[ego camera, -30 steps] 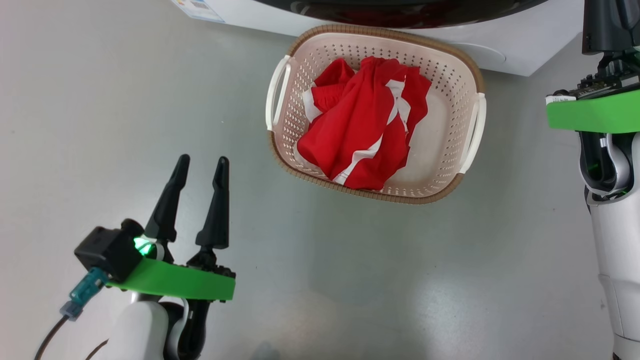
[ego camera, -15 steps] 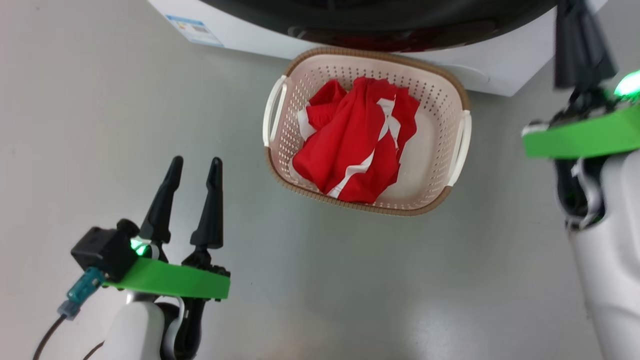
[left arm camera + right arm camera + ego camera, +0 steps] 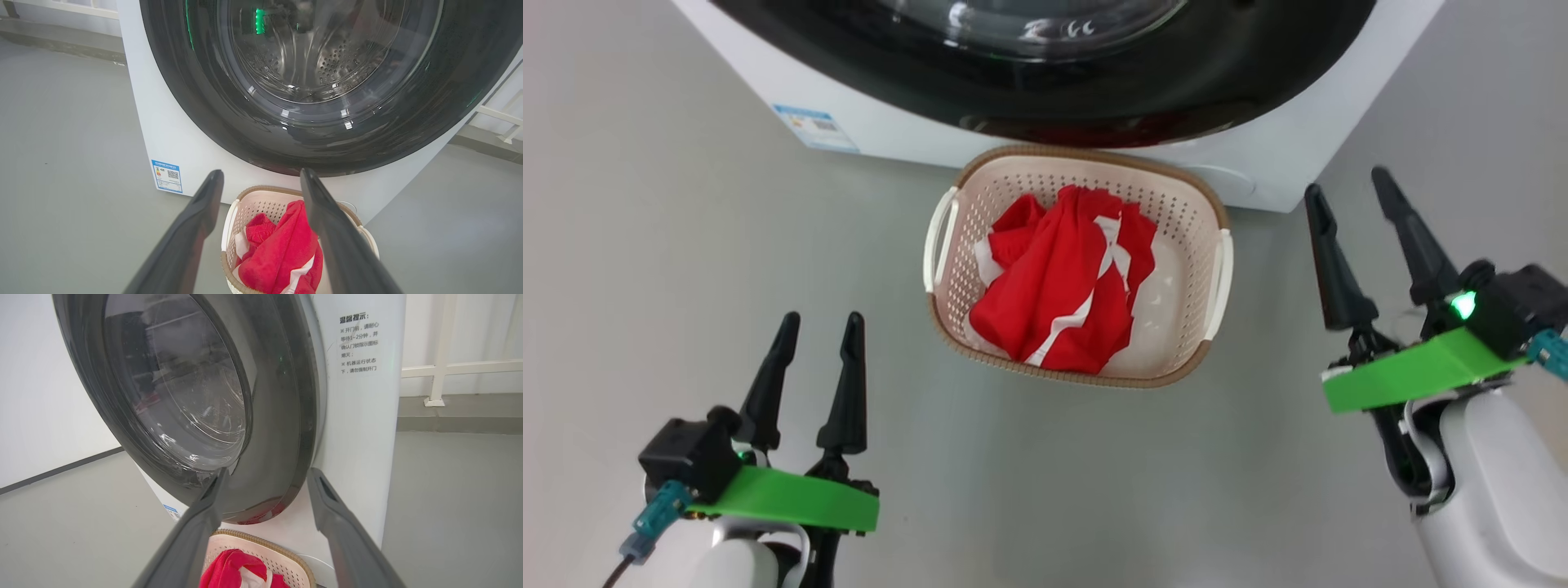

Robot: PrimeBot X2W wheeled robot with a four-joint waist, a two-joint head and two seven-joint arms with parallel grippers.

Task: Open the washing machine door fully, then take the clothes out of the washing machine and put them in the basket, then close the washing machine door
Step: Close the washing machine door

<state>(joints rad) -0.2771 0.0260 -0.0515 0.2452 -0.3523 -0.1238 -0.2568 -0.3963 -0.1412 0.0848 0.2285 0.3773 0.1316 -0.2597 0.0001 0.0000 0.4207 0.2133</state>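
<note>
The right tool (image 3: 1344, 186), closed up by the washing machine door (image 3: 1258, 73) a second ago, now hangs wide and empty at near right; the left tool (image 3: 822, 318) is likewise wide. The door looks shut, though the seam is unclear. The red clothes (image 3: 1062, 286) lie in the basket (image 3: 1168, 327), so the task is apparently finished.

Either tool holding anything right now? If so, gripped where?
Nothing is held. The left tool and right tool are both open and empty; the red clothes lie in the basket, apart from both.
</note>
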